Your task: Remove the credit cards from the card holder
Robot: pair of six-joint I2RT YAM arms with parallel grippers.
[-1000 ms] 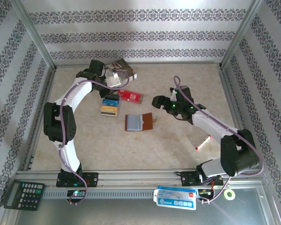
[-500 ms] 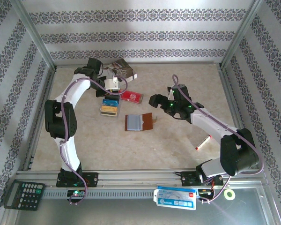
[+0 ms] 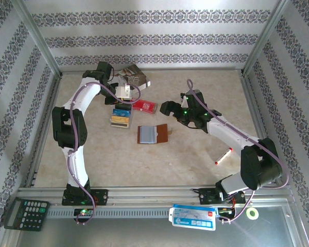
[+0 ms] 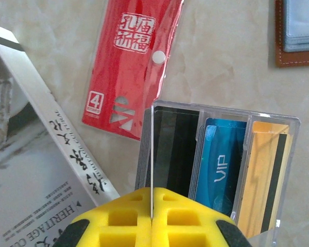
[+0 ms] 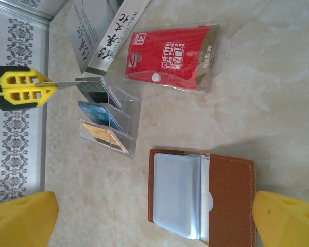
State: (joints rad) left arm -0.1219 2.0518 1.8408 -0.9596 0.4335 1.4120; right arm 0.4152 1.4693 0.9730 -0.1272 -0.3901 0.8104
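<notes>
Slotting credit card [image 4: 152, 154], pinched by closed left end effector [image 4: 151, 208], into clear rack [image 4: 270, 154]; next, probably lowering wide-open right end effector [image 5: 154, 218] onto card holder [image 5: 232, 190].

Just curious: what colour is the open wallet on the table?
The wallet is brown, with pale grey-blue sleeves inside; clearest in the right wrist view.

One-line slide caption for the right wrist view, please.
Right end effector open above the unfolded brown leather card holder; left end effector pinching a thin card at the clear plastic stand.
</notes>
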